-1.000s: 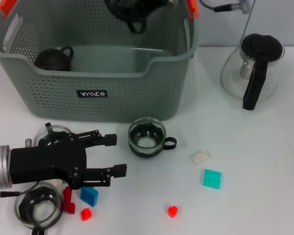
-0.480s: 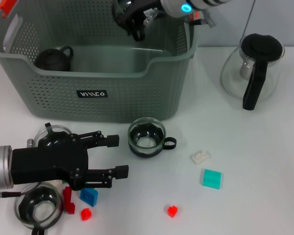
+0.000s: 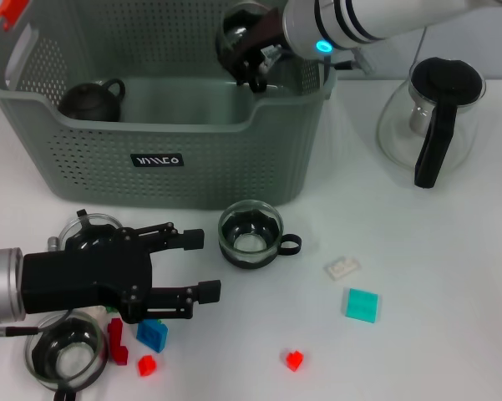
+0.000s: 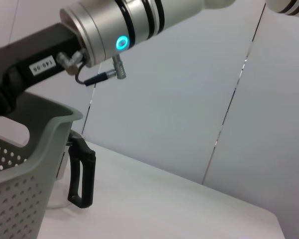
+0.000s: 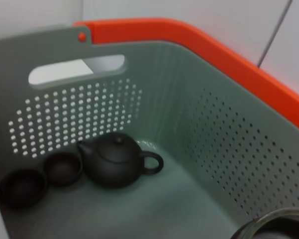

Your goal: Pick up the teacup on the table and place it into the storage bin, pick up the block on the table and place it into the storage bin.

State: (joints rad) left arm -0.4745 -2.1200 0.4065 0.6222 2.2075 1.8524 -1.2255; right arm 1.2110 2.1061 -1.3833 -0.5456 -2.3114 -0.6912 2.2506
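Note:
The storage bin (image 3: 159, 159) is a grey-green perforated basket at the back left. My right gripper (image 3: 252, 52) reaches in from the upper right and is shut on a glass teacup (image 3: 240, 35), held above the bin's back right part; the cup's rim shows in the right wrist view (image 5: 276, 225). A second glass teacup (image 3: 251, 236) stands on the table in front of the bin. My left gripper (image 3: 199, 265) is open and empty just left of it. A blue block (image 3: 153, 334), red blocks (image 3: 117, 341) and a small red block (image 3: 294, 360) lie at the front.
A black teapot (image 5: 117, 162) and two small dark cups (image 5: 62, 168) sit in the bin. Two more glass cups (image 3: 63, 355) are near the left arm. A teal tile (image 3: 363, 304), a white piece (image 3: 342, 266) and a glass coffee pot (image 3: 430, 117) are on the right.
My right arm has come into view and carried the glass teacup rightward and lower over the bin. My left gripper has barely moved.

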